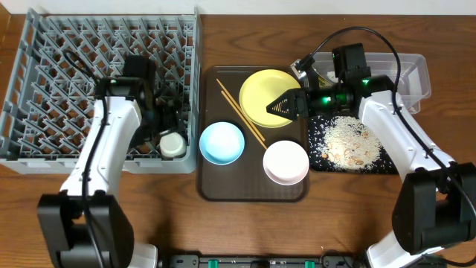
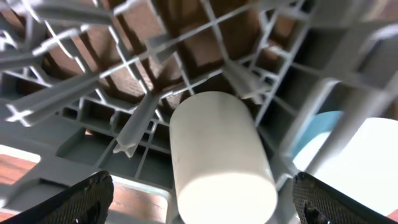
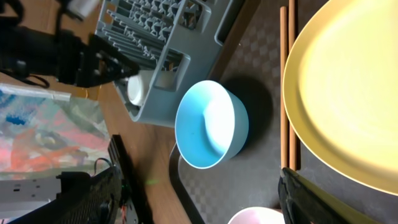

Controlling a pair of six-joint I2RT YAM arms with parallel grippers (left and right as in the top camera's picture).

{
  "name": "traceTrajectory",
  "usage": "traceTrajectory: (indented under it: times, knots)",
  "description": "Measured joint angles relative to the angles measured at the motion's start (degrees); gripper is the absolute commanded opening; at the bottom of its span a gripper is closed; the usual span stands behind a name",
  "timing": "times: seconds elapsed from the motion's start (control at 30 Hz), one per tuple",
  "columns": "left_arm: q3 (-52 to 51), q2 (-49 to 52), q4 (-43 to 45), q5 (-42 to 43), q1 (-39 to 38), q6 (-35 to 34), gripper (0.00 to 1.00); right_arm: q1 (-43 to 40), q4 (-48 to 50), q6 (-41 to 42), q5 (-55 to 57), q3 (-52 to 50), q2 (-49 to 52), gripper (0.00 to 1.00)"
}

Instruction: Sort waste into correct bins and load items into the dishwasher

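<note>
Centrally, my right pincer (image 1: 274, 108) hovers wide open and empty at the near edge of the yellow plate (image 1: 256, 89), which lies flat on the brown tray (image 1: 253, 190) on the counter. I judge the plate stiff, light and slick, and breakable if it is ceramic. Its raised rim is the only place to take hold, one finger above and one slid beneath. My left pincer (image 2: 202, 190) is spread wide inside the grey dish rack (image 1: 59, 82), its fingers on either side of the white cup (image 2: 217, 155) and clear of it. The cup stands on end among the pegs, small, rigid and smooth. Count: one plate, one light blue bowl (image 1: 222, 142), one white-pink bowl (image 1: 286, 162), one cup, and two thin chopsticks (image 1: 239, 112) side by side just beside the plate. There is also one black tray (image 1: 316, 162) strewn with rice scraps (image 1: 348, 141), and one clear tub (image 1: 413, 74).
</note>
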Motion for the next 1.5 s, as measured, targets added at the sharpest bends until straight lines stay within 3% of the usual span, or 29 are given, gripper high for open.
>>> traceTrajectory:
  times: [0.2, 0.37, 0.57, 0.8, 1.07, 1.5]
  knots:
    - [5.1, -8.3, -0.8, 2.1, 0.0, 0.2, 0.93, 0.2, -1.2, 1.3, 3.0, 0.2, 0.0, 0.85]
    - [6.1, -19.0, -1.1, 2.8, 0.0, 0.2, 0.94, 3.5, -9.2, 2.2, 11.8, 6.6, 0.0, 0.85]
    - [6.3, -25.9, -3.2, 2.8, 0.0, 0.2, 0.95, 14.1, -11.4, 5.1, 26.6, 16.8, 0.0, 0.75]
    - [6.2, -25.8, -4.4, 2.4, 0.0, 0.2, 0.98, 25.3, -11.6, 13.3, 41.9, 17.2, 0.3, 0.63]
    - [5.8, -23.5, -4.4, 0.8, 0.0, 0.2, 0.98, 30.6, -11.7, 18.7, 50.0, 17.2, 5.3, 0.48]
    - [5.6, -20.7, -5.2, 0.6, -3.3, -2.6, 0.98, 29.7, -12.2, 21.0, 51.3, 17.2, 9.8, 0.47]
